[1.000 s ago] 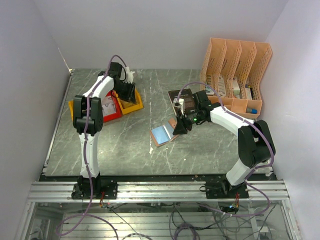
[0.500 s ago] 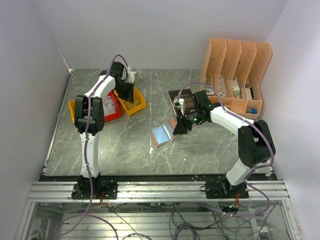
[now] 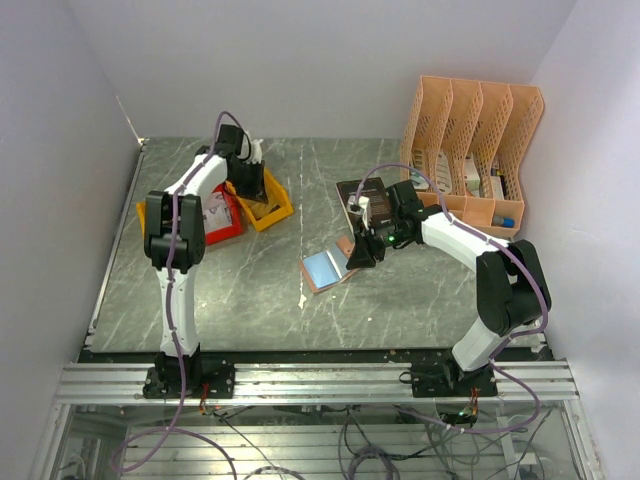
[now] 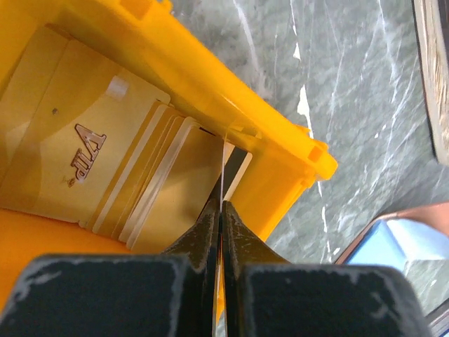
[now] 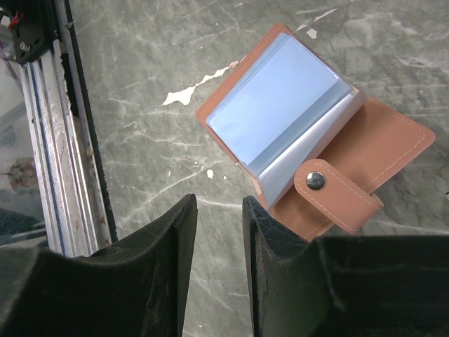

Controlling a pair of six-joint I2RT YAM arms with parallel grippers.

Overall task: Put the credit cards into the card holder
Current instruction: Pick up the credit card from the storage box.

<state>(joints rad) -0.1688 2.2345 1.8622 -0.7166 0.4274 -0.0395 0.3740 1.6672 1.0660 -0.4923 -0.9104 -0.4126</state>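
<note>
The card holder (image 3: 325, 268) lies open on the table, tan-pink, with light blue, empty-looking plastic sleeves and a round snap (image 5: 316, 181) on its strap. My right gripper (image 5: 219, 203) hovers open just beside the holder's edge, with only table between its fingers. My left gripper (image 4: 223, 205) is down inside the yellow bin (image 4: 280, 161), shut on the thin edge of a credit card (image 4: 225, 161) seen edge-on. Several orange-gold credit cards (image 4: 105, 161) lie fanned on the bin's floor. In the top view the left gripper (image 3: 250, 185) sits over that bin.
A red bin (image 3: 222, 218) stands left of the yellow bin (image 3: 270, 208). A black book (image 3: 362, 190) lies behind the right gripper (image 3: 358, 255). A peach slotted file rack (image 3: 470, 140) fills the back right corner. The table's metal rail (image 5: 42, 126) runs along the near edge.
The left gripper's jaws have closed onto a card's edge in the yellow bin, and the bin has shifted slightly. The right arm and the card holder have stayed still.
</note>
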